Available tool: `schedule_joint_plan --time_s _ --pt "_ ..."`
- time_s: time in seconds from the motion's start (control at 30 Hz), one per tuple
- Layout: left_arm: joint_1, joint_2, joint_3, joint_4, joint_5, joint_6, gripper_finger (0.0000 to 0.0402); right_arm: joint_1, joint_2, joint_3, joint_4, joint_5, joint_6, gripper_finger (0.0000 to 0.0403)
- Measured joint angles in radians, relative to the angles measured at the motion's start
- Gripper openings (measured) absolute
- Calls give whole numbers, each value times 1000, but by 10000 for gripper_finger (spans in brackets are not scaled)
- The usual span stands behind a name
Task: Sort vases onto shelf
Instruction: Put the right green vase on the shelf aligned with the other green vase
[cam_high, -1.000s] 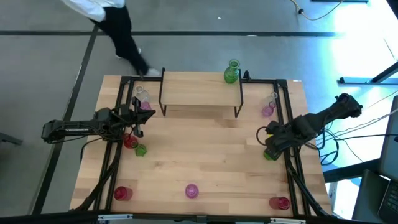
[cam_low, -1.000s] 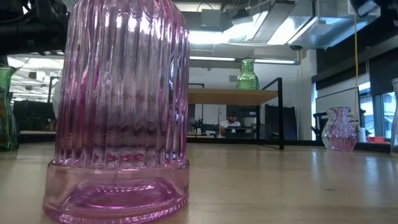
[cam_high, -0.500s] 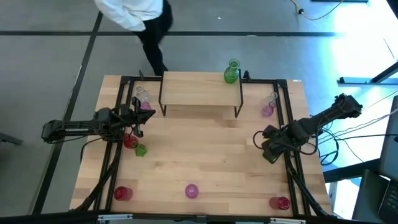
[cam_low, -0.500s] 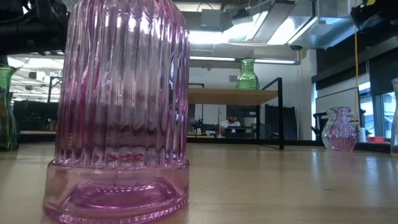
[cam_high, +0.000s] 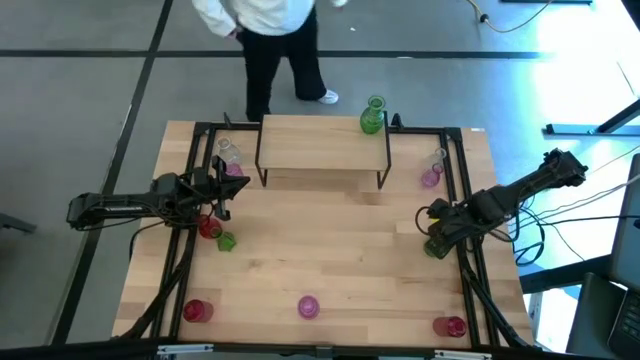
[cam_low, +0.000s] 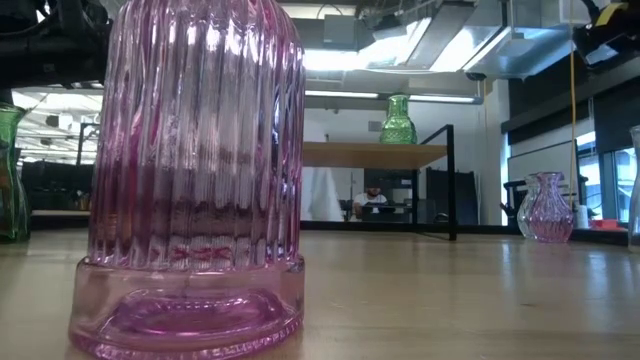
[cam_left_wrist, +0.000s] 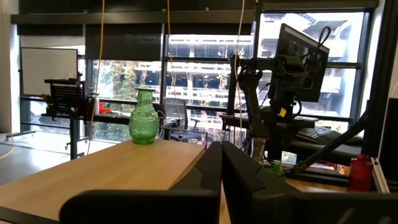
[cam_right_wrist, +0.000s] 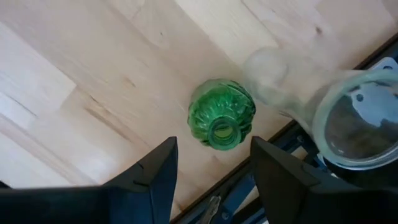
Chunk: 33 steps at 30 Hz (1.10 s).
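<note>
The shelf (cam_high: 322, 148) stands at the table's far middle, with one green vase (cam_high: 373, 118) upright on its right end; that vase also shows in the left wrist view (cam_left_wrist: 143, 117). My right gripper (cam_right_wrist: 214, 180) hangs open above a green vase (cam_right_wrist: 221, 121) that stands on its base near the table's right edge (cam_high: 435, 248), its fingers apart on either side. A clear vase (cam_right_wrist: 354, 118) stands beside it. My left gripper (cam_high: 226, 190) is shut and empty, left of the shelf, between a pink vase (cam_high: 235, 168) and a red vase (cam_high: 208, 227).
More vases stand on the table: clear (cam_high: 228, 151) and green (cam_high: 226, 241) at the left, pink (cam_high: 430, 177) at the right, red (cam_high: 196, 311), pink (cam_high: 308, 306) and red (cam_high: 452, 326) along the near edge. A person (cam_high: 270, 30) stands beyond the far edge.
My right gripper has shifted a little toward the table's left over the green vase and come back. The person beyond the far edge has walked toward the right. No vase has moved.
</note>
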Motion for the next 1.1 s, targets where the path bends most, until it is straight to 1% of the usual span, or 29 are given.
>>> schedule_joint_plan --time_s 0.4,0.53,0.8,1.03,1.1 --pt "0 0 0 0 0 0 0 0 2 -57 5 -10 16 184" --pt "0 0 0 0 0 0 0 0 2 -68 4 -27 42 184" --pt "0 0 0 0 0 -1 0 -1 2 -91 3 -28 92 184" --pt "0 0 0 0 0 0 0 -1 2 -147 26 -80 100 184" --pt "0 0 0 0 0 -1 0 -1 2 -160 38 -80 100 184"
